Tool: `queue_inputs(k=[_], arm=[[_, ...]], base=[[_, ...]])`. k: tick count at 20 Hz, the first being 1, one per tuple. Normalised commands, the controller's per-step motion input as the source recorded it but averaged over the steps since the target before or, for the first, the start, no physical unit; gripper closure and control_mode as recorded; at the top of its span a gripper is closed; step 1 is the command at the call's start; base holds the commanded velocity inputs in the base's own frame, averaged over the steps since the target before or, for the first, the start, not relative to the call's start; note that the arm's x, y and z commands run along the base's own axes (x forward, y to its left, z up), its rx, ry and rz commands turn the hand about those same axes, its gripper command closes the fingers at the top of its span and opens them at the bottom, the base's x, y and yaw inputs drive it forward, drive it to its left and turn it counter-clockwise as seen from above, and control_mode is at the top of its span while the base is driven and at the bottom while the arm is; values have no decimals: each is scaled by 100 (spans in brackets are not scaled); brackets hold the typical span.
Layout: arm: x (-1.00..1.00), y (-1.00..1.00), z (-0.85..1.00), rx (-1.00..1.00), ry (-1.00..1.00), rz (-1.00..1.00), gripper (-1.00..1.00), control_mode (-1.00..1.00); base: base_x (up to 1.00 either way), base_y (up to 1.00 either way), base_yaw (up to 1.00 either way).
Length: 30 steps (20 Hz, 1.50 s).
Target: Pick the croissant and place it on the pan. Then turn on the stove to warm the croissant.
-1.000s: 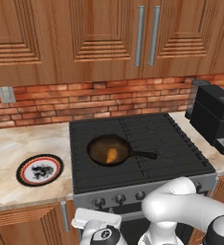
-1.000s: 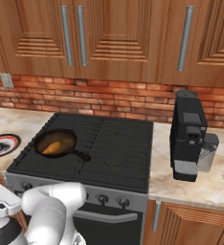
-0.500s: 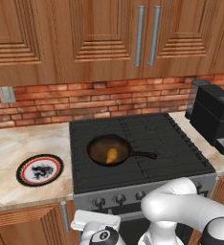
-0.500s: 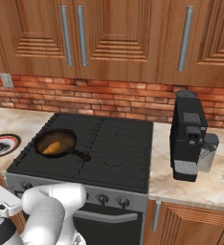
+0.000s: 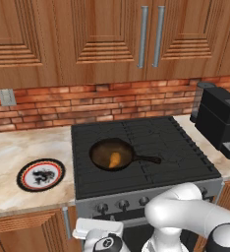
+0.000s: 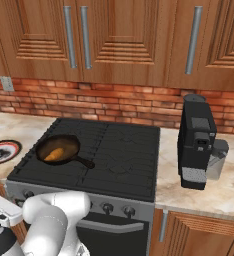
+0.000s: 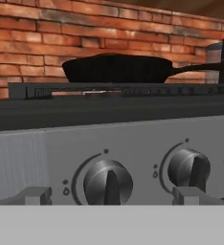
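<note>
Facing the stove (image 7: 133, 139) knob (image 7: 107, 183), the spread pincer (image 7: 114, 195) straddles it without touching.

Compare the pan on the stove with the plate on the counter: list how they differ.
The pan is dark brown with a long handle; the plate has a black-red rim and no handle. The pan sits on the stove grates, the plate on the beige counter. The pan holds the croissant; the plate carries no food. Both are round.
</note>
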Motion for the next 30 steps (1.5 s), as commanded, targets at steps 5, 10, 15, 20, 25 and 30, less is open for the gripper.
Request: queue_inputs(k=[5,10,15,20,25,30], arm=[[0,-14,0,0,0,7,-100,-100],[0,-22,0,0,0,4,-100,-100],[0,-20,0,0,0,1,-100,-100],[6,-2,0,0,0,0,-100,-100],[14,0,0,0,0,0,-100,-100],[14,0,0,0,0,0,-100,-100]], base=[[0,0,0],[0,0,0],[0,0,0],[0,0,0],[0,0,0],[0,0,0]])
